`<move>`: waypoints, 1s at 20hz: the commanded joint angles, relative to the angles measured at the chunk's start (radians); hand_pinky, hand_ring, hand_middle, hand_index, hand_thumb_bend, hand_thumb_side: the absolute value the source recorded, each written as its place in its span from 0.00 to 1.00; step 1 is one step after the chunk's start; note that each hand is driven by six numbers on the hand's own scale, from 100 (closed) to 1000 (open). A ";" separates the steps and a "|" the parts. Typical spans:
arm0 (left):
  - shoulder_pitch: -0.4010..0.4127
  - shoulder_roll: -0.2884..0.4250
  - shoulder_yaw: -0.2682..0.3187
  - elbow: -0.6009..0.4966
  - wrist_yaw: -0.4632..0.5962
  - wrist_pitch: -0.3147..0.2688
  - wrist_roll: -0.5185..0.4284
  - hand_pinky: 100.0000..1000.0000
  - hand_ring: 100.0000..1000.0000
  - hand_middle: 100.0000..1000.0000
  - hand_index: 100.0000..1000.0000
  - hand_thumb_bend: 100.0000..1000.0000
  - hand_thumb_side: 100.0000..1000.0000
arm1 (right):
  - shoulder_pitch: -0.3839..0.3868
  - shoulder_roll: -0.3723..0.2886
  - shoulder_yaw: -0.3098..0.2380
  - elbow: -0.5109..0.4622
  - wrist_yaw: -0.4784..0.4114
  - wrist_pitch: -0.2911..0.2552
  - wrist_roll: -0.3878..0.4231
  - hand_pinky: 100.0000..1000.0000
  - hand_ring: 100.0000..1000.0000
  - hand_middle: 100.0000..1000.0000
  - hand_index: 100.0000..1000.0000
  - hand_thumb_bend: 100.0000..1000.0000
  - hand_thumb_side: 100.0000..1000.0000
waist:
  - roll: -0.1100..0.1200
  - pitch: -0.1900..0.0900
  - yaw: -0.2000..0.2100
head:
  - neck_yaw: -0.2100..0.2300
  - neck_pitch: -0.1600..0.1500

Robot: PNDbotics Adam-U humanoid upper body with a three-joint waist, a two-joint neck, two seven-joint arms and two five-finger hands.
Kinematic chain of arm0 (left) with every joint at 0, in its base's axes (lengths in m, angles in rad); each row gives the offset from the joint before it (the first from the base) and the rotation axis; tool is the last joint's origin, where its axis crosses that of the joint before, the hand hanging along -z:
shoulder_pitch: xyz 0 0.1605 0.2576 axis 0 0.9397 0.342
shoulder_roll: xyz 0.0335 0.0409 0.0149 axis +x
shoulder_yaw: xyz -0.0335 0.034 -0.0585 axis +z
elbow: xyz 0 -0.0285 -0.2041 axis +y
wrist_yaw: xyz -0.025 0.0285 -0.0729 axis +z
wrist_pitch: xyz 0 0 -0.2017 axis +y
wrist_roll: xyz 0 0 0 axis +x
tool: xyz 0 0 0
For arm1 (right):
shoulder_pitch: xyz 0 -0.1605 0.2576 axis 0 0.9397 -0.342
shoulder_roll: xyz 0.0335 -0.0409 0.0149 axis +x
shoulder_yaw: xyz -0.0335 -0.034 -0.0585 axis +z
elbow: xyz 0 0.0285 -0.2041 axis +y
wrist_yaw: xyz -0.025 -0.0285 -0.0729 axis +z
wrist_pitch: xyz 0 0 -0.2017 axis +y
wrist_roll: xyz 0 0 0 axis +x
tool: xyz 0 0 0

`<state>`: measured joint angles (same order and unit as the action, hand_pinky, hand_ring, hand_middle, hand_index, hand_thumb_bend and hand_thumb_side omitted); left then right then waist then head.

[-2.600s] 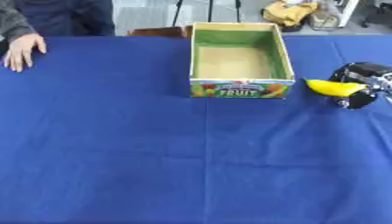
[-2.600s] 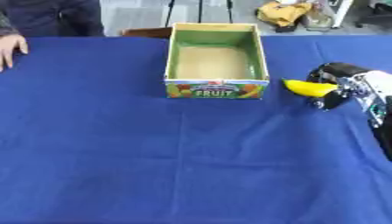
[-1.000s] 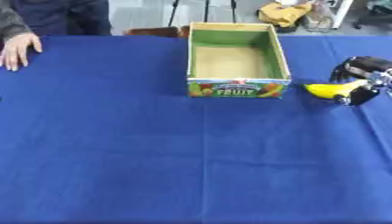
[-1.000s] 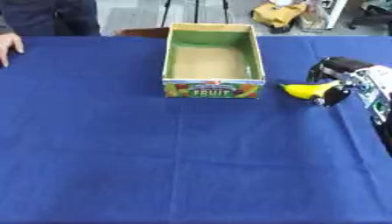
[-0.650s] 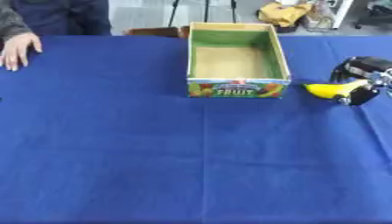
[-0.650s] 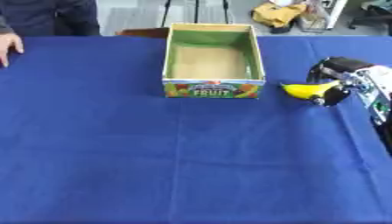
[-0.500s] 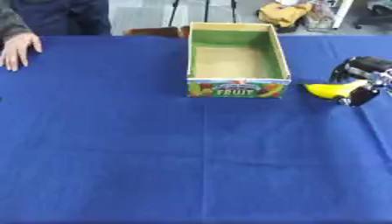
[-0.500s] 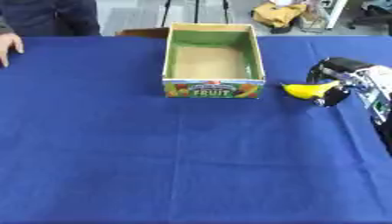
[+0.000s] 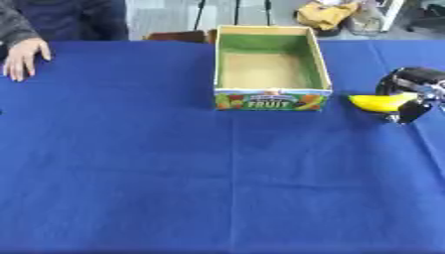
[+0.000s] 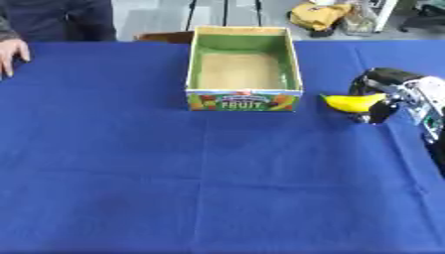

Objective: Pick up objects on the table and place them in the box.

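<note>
A yellow banana [image 10: 349, 102] is held in my right hand [image 10: 380, 94], whose fingers curl round it, to the right of the box and close to the blue tablecloth. The box [image 10: 243, 99] is an open cardboard tray with green inner walls, a brown floor and a "FRUIT" label on its front; nothing shows inside it. It stands at the table's far centre. The banana's tip points left toward the box's front right corner, a short gap away. My left hand shows in no view.
A blue cloth [image 9: 174, 173] covers the whole table. A person's hand [image 9: 21, 57] rests on the far left edge. Beyond the table stand a chair and a yellow bag [image 10: 317, 15].
Over the earlier frames the banana and my right hand have stayed almost in place, shifting only slightly beside the box. The box has not moved.
</note>
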<state>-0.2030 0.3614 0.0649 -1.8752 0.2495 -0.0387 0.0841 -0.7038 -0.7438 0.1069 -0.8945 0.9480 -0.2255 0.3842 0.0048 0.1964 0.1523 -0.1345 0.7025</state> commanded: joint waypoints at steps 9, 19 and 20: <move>-0.009 0.018 0.005 -0.021 0.001 -0.001 -0.003 0.57 0.66 0.62 0.71 0.47 0.75 | -0.009 -0.044 -0.004 -0.006 0.009 -0.001 0.000 0.72 0.72 0.57 0.69 0.22 0.00 | 0.002 -0.011 0.002 | -0.004 0.002; -0.009 0.018 0.005 -0.021 0.001 -0.001 -0.003 0.57 0.66 0.62 0.71 0.47 0.75 | -0.007 -0.045 -0.004 -0.009 0.010 0.000 -0.012 0.72 0.70 0.48 0.61 0.13 0.00 | 0.002 -0.014 0.003 | -0.004 0.001; -0.009 0.018 0.005 -0.021 0.001 -0.001 -0.003 0.57 0.66 0.62 0.71 0.47 0.75 | -0.006 -0.045 -0.004 -0.009 0.010 0.000 -0.013 0.72 0.70 0.48 0.61 0.13 0.00 | 0.002 -0.014 0.003 | -0.004 0.001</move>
<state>-0.2030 0.3614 0.0649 -1.8754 0.2495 -0.0386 0.0840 -0.6990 -0.7447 0.1069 -0.8943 0.9501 -0.2274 0.3772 0.0059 0.1976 0.1548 -0.1349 0.7025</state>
